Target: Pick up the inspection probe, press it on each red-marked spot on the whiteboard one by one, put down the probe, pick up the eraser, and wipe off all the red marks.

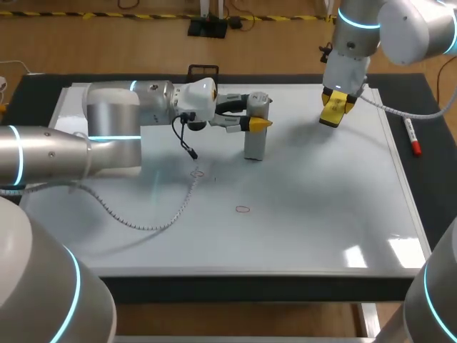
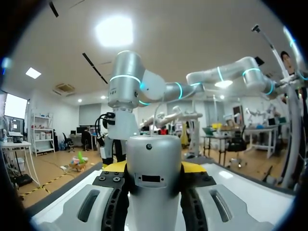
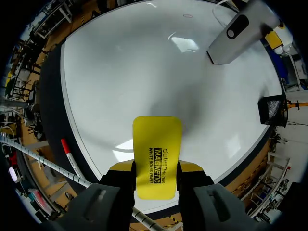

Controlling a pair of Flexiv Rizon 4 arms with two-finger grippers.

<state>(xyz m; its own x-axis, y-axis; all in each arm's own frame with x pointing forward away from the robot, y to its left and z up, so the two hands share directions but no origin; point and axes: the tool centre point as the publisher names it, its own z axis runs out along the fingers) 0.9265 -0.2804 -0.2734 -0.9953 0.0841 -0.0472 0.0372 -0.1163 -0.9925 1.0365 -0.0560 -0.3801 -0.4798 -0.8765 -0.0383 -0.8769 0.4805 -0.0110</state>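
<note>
Left tool [image 1: 255,123] pinches the probe [image 1: 255,146], right tool [image 1: 334,107] the eraser [image 1: 332,116] at two o'clock. Faint marks [image 1: 243,209], seemingly two, risk being missed.

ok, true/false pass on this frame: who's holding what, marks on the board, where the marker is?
1. The left gripper is shut on the inspection probe. True.
2. The right gripper is empty. False: the right gripper is shut on the yellow eraser.
3. A red oval mark is on the whiteboard. True.
4. The red marker lies on the whiteboard. False: it lies on the dark table, past the whiteboard's right edge.
5. The inspection probe lies flat. False: it stands upright.
</note>
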